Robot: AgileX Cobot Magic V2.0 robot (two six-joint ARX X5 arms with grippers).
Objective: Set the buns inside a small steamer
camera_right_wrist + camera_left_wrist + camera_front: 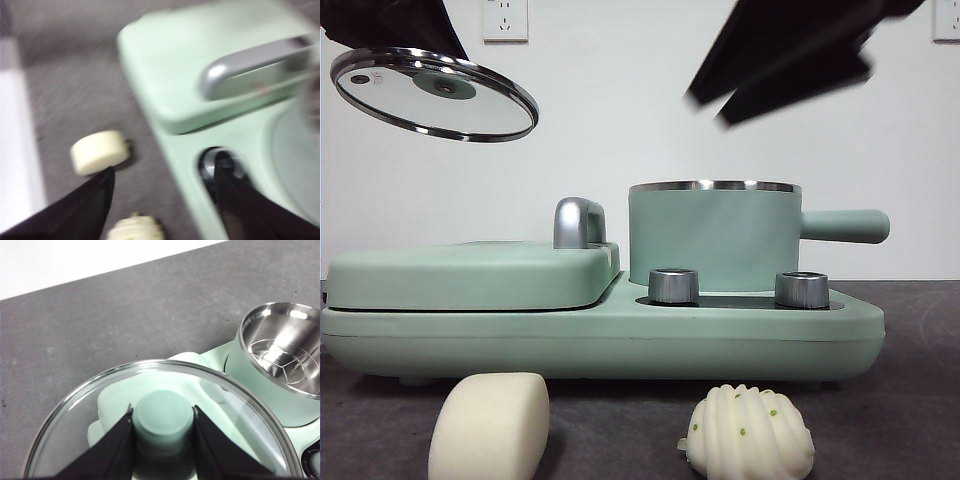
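Left hand (162, 427) clenched the round glass lid's (433, 93) green knob at ten o'clock, clearing the mint-green steel-rimmed steamer (713, 235); right hand (162, 187) hung released above.

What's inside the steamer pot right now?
The steamer pot holds only a wire rack on its shiny steel floor; no bun inside. Its near inner wall is hidden by the rim.

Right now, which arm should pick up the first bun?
Right. The right gripper is open and empty above both buns; the left gripper is shut on the lid.
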